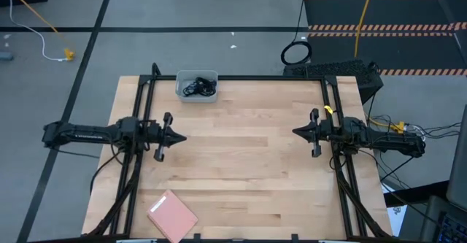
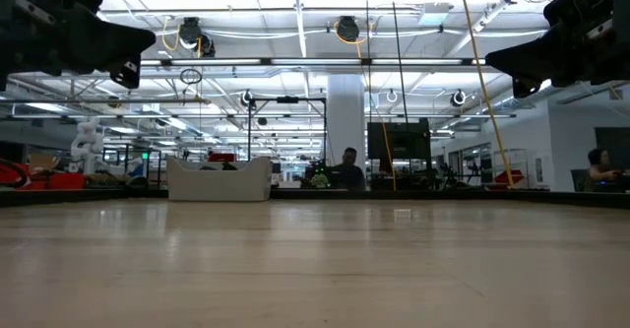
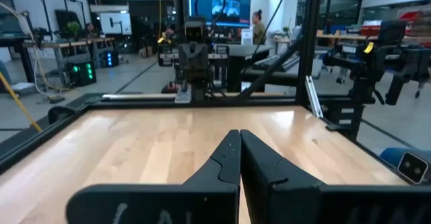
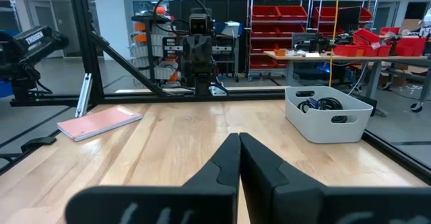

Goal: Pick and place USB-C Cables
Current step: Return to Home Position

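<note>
A pale wooden table (image 1: 241,163) in a large workshop carries a white plastic bin (image 1: 180,82) at its far edge, off to one side of the left gripper (image 1: 182,137) and farther from the right gripper (image 1: 295,132). The thin USB-C cables (image 1: 199,88) lie in a dark tangle inside it. Both grippers hover empty above the boards, fingertips pressed together and pointing at each other, with a pink rectangular pad (image 1: 173,216) on the left gripper's other side.
</note>
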Tool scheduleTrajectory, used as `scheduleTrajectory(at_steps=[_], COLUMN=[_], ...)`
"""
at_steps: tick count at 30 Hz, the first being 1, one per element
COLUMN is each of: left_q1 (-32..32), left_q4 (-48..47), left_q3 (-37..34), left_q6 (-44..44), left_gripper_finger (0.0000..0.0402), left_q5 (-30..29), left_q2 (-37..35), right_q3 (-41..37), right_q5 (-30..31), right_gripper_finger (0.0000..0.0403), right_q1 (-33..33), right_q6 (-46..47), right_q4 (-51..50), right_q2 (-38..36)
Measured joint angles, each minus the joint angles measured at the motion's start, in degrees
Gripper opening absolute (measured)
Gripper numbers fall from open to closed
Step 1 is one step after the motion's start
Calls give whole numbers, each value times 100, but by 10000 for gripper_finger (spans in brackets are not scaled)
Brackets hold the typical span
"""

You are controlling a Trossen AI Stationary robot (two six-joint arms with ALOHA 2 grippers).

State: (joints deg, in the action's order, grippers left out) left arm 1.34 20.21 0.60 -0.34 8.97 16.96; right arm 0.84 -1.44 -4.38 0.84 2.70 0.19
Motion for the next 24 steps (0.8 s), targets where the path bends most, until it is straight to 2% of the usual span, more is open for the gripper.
scheduleTrajectory(at_steps=[7, 12, 24], left_q1=[0, -10, -253], left_q4=[-767, -1701, -1863], left_q3=[0, 0, -2], left_q6=[-56, -176, 53], left_gripper_finger=[1, 1, 1], left_q5=[-4, -71, -334], left_q2=[-529, -965, -1686], right_q3=[0, 0, 0], right_q5=[2, 3, 2], right_gripper_finger=[0, 0, 0], right_q1=[0, 0, -2], right_q6=[0, 0, 0], right_q4=[2, 2, 3], right_q2=[0, 0, -2])
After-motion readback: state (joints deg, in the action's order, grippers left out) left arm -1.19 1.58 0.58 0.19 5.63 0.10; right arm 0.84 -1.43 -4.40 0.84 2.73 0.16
